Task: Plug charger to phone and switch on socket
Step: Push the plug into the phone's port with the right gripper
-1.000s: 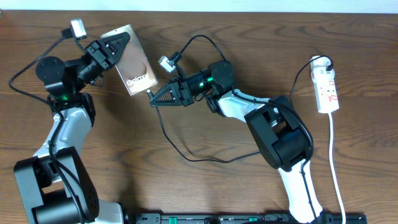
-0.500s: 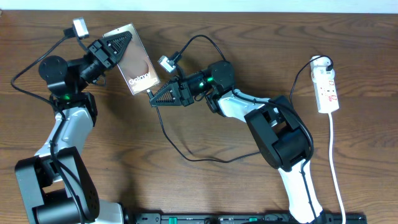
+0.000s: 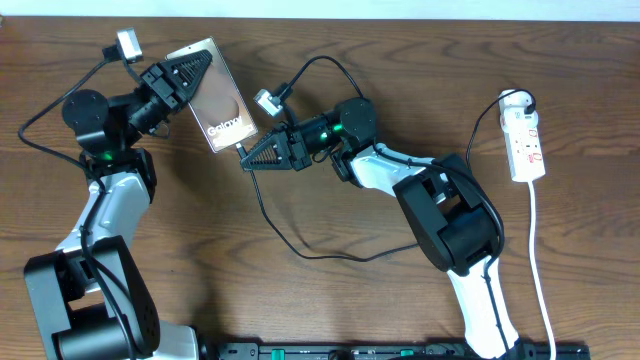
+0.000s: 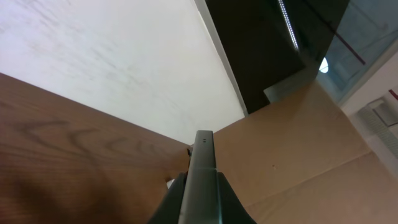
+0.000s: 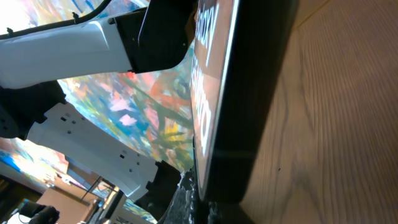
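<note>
Overhead, left pincer [image 3: 198, 68] gripping phone [image 3: 222, 110], right pincer [image 3: 248, 157] holding charger [image 3: 263, 212]

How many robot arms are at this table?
2. The left arm, on the left, holds the phone; the right arm, right of centre, holds the charger beside it.

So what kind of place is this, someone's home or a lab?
Probably a robotics lab or test bench rather than a home: two white-and-black robot arms stand at a brown wood-grain table, and a black equipment rail runs along its front edge.
</note>
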### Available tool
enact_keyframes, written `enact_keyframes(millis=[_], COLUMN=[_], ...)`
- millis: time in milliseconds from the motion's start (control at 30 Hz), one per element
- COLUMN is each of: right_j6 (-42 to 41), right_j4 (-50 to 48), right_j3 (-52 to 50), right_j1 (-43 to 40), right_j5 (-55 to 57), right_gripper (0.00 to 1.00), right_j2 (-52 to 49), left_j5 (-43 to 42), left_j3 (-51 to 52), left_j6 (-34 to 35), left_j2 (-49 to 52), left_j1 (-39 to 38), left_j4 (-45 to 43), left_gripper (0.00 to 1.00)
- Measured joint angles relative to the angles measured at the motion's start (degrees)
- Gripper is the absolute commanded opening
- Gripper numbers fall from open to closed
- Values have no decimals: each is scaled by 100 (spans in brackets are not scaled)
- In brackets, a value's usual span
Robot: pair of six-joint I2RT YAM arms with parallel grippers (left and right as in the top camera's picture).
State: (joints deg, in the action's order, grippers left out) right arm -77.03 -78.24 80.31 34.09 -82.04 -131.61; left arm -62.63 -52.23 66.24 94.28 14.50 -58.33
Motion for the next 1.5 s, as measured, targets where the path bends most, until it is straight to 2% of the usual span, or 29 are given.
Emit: enact_keyframes(millis=[1500], right_j6=[-61], right_j4=[195], right_j3=[-2], right_j1=[2], right_j5=[94], right_gripper=[1], right_j2=[0], left_j5=[-33], left_j3=[0], left_j6=[-46], left_j2=[0], left_j1=[0], left_j4=[157], left_gripper=[7])
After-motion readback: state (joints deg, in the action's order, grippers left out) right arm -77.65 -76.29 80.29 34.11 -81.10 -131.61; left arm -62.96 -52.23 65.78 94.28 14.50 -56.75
